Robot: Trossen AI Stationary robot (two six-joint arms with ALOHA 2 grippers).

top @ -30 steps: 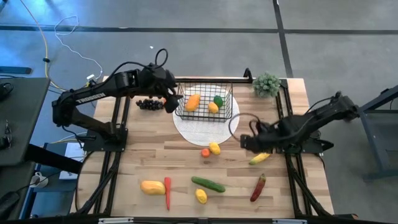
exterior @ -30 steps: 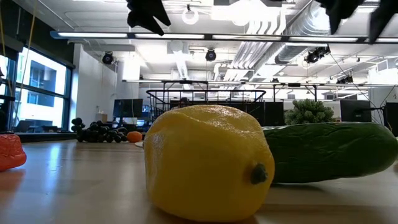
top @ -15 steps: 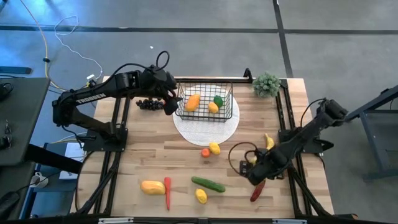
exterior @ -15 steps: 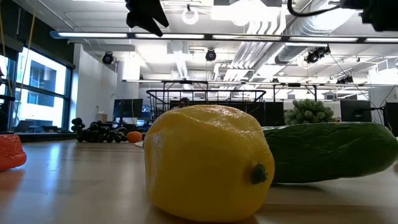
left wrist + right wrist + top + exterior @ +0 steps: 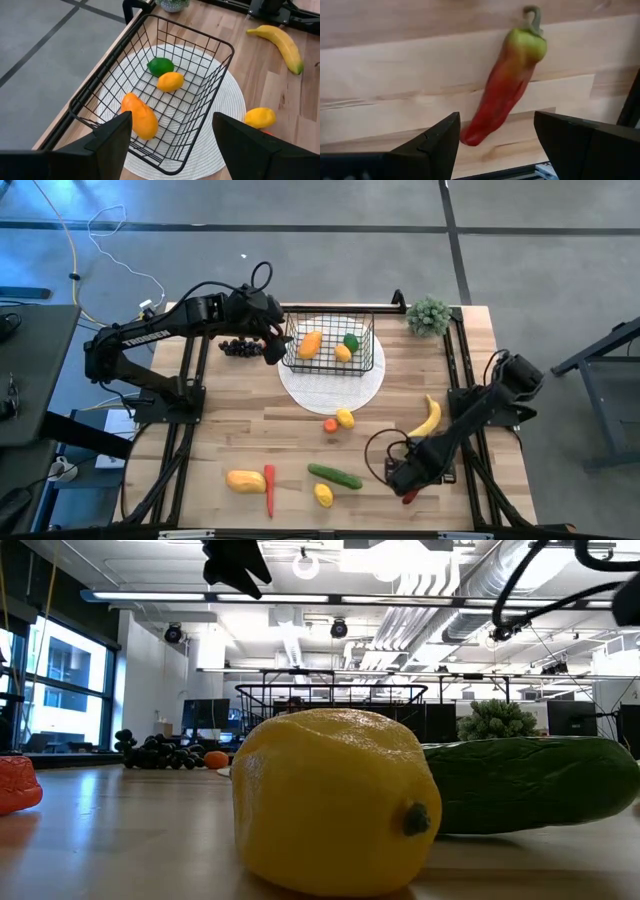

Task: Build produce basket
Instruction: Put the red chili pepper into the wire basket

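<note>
The black wire basket (image 5: 330,345) stands on a round white disc, holding an orange mango (image 5: 140,117), a lemon (image 5: 170,81) and a green lime (image 5: 160,65). My left gripper (image 5: 274,343) hangs open just left of the basket, above its rim (image 5: 172,120). My right gripper (image 5: 404,478) is open near the table's near right corner, its fingers standing on either side of a red chilli (image 5: 506,92) that lies flat on the wood; it touches nothing. A banana (image 5: 427,418) lies behind the right gripper.
Loose on the table lie a lemon (image 5: 345,418) beside a small orange fruit (image 5: 330,425), a cucumber (image 5: 335,476), another lemon (image 5: 323,495), a yellow-orange fruit (image 5: 245,480), a carrot (image 5: 269,490) and dark grapes (image 5: 238,347). A green plant clump (image 5: 428,315) sits at the far right corner.
My right arm has swung from over the banana toward the table's near edge and now hangs over the red chilli at the near right. The banana lies uncovered behind it. My left arm has kept still.
</note>
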